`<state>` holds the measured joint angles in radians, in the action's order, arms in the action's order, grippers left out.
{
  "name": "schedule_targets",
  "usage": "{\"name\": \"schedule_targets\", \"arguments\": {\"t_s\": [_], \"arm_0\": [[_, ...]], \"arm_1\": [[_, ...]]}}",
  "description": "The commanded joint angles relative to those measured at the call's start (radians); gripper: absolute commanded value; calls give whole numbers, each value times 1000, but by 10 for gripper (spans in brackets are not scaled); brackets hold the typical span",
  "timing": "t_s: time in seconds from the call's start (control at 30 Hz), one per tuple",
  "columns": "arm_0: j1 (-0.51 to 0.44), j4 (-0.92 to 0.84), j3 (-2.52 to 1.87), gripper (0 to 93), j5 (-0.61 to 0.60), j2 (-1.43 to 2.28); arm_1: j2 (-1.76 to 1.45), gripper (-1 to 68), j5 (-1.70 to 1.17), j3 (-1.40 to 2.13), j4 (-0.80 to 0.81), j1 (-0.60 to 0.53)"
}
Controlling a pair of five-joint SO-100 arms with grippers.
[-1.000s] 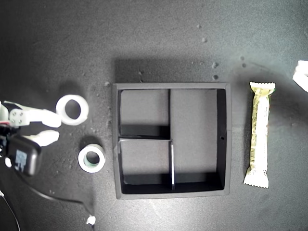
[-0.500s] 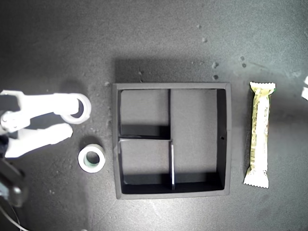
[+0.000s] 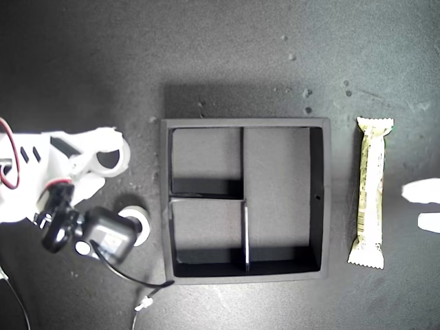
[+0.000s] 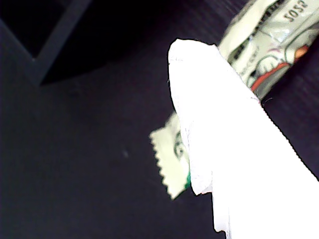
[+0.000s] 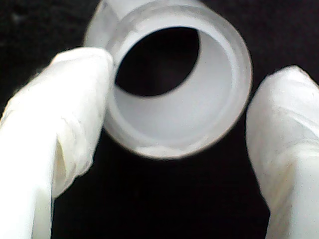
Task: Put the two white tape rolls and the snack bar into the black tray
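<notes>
Already the second gripper [image 3: 103,161] straddles the all-white tape roll [image 5: 219,114] at the exterior view's left, fingers apart with 1 against the roll's wall and nothing clamped, set to pinch it. The greenish-core roll [image 3: 142,218] lies nearby, half hidden under that arm's camera. At the exterior view's right the first gripper [image 3: 414,206] hangs spread just beside the snack bar [image 3: 370,192], which lies parallel to the black tray [image 3: 326,199]. All 3 compartments are empty, and bare surface [image 3: 227,62] all around leaves both approaches open.
</notes>
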<state>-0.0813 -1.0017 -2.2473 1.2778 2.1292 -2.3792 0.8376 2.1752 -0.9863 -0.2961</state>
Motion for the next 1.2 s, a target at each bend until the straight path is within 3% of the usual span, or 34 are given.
{"name": "schedule_targets", "arguments": {"t_s": [0.0,0.57,0.9,1.17], "arm_0": [[-26,-6,-8,214,38,6],[-74,21,-52,196,64,2],[-64,100,-89,192,67,-54],[20,342,-336,76,71,86]], "arm_1": [[72,263,-48,-2,-2,-48],[147,259,-12,98,9,35],[147,260,-21,120,29,26],[147,239,-169,175,83,40]]}}
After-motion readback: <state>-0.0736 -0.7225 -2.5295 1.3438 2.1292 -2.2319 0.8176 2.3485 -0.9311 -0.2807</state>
